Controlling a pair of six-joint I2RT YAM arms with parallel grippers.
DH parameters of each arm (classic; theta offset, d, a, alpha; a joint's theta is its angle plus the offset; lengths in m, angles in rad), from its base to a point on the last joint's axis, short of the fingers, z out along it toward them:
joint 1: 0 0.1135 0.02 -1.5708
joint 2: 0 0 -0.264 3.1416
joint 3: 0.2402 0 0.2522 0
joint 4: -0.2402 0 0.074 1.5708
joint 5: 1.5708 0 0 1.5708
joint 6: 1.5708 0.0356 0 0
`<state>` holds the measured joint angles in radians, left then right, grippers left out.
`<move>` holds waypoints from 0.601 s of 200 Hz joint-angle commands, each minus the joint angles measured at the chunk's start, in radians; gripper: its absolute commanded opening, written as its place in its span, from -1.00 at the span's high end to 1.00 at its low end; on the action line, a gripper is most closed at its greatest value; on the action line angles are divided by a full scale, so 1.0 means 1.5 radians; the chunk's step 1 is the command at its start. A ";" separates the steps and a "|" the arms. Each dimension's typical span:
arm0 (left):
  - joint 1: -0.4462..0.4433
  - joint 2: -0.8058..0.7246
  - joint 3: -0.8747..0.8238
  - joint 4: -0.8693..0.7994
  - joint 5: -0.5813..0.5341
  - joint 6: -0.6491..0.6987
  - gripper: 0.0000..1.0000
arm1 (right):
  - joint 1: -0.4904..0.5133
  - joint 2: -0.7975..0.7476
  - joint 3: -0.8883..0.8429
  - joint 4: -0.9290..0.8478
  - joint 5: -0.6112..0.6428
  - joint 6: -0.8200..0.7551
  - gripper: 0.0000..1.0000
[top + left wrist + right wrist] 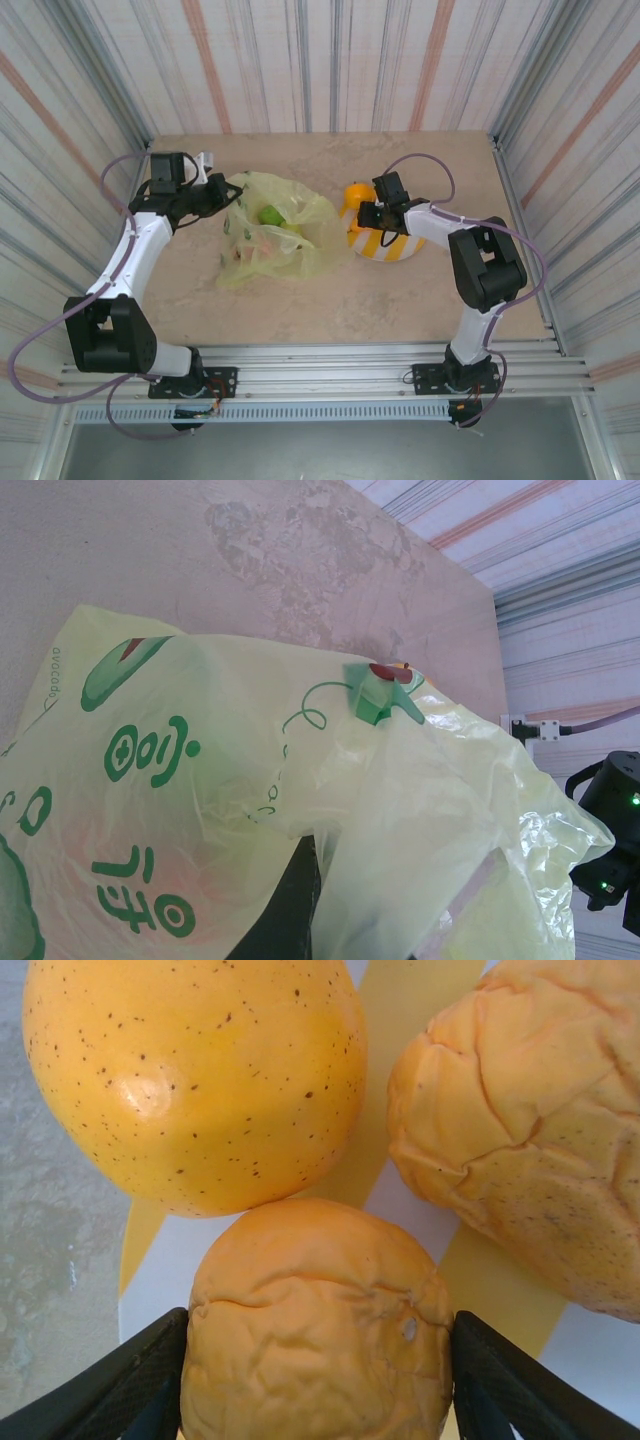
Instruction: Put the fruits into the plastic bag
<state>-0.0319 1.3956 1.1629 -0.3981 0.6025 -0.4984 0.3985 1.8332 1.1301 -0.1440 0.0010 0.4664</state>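
Done: several fruits, a green fruit [270,213] among them, are seen inside the plastic bag [300,262], at 9 o'clock from the plate [395,250].
Remaining: at least three fruits are left on the plate.
Right gripper [320,1360]: closed partway against both flanks of a wrinkled orange fruit [320,1280], which is not yet lifted.
Left gripper [222,192]: shut on the bag's rim at 10 o'clock.

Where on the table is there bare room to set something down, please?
The table is bare along the near edge, between the plastic bag, the plate and the arm bases, and along the far wall. The gap between bag and plate is narrow; the plate is crowded with fruits.
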 commanded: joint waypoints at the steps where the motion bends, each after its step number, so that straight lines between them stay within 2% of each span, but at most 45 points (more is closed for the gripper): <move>1: 0.005 -0.013 -0.009 0.003 0.006 -0.001 1.00 | -0.005 0.003 0.000 -0.004 -0.012 0.013 -0.25; 32: 0.005 -0.014 -0.007 0.003 0.006 -0.001 1.00 | -0.007 -0.040 -0.024 -0.004 -0.011 0.012 -0.13; 76: 0.006 -0.014 -0.008 0.003 0.008 -0.002 1.00 | -0.007 -0.147 -0.092 -0.019 -0.003 0.002 -0.08; 120: 0.005 -0.013 -0.009 0.005 0.012 -0.006 1.00 | 0.015 -0.310 -0.205 0.029 -0.067 -0.023 -0.05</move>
<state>-0.0319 1.3956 1.1629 -0.3977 0.6037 -0.4992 0.3954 1.4887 0.8944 -0.1310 -0.0471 0.4603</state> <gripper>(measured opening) 0.048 0.602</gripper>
